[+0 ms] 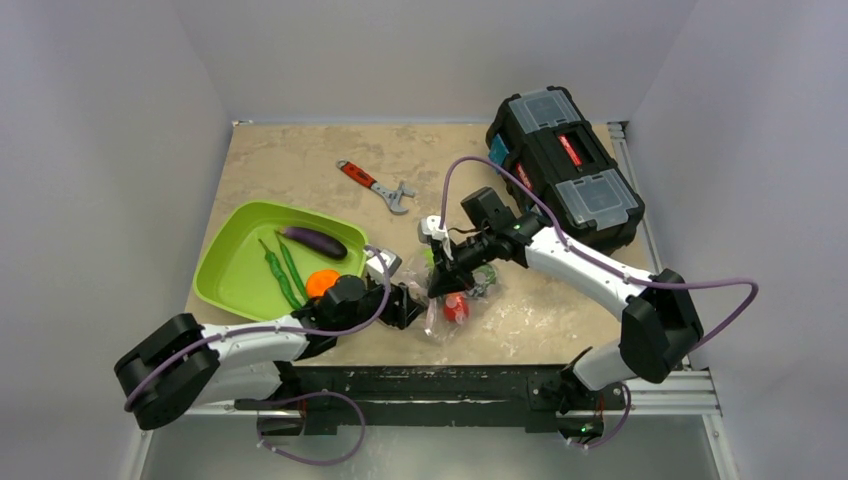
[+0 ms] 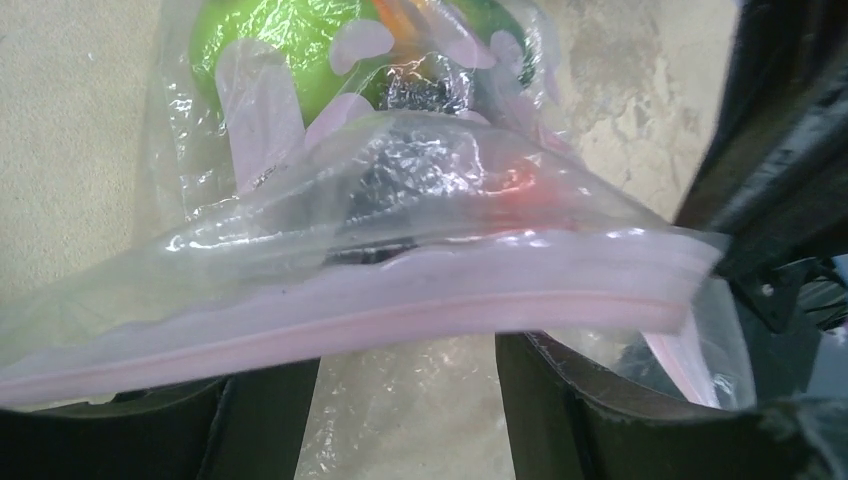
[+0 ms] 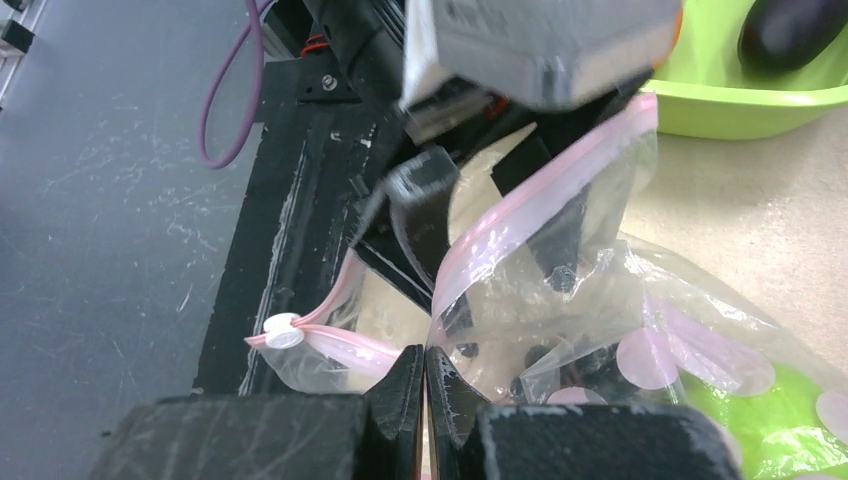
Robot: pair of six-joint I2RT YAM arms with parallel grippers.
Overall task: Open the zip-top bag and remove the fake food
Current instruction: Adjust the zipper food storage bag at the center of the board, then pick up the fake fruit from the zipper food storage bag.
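- My left claw [image 2: 405,365] is nearest, low by the front edge of the bench [image 1: 545,322]. Its fingers [image 2: 265,425] are spread apart, and the pink zip strip [image 2: 400,300] of the zip-top bag [image 1: 452,322] lies across them. I cannot tell whether either finger presses on it.
- Just beyond, my right claw [image 3: 425,370] has its fingers pressed together on the same zip strip. The white slider [image 3: 283,331] sits just to one side of them.
- The bag lies crumpled on the bench between my two claws, with its mouth parted.
- Inside it, through the crinkled plastic, I see a red piece [image 1: 457,308] and a bright green piece [image 2: 290,50]. Anything else in there is too blurred to name.
- Left of the bag, the green tray [image 1: 228,272] holds a purple eggplant [image 1: 313,240], two slim green pods [image 1: 281,270] and an orange fruit [image 1: 322,283]. The fruit is at the tray's near corner, just beside my left wrist.
- Farther back, a red-handled wrench [image 1: 378,186] lies on the bench, well apart from the tray.
- Farthest, at the back right corner, stands a black toolbox [image 1: 565,165] with clear-lidded compartments on top.
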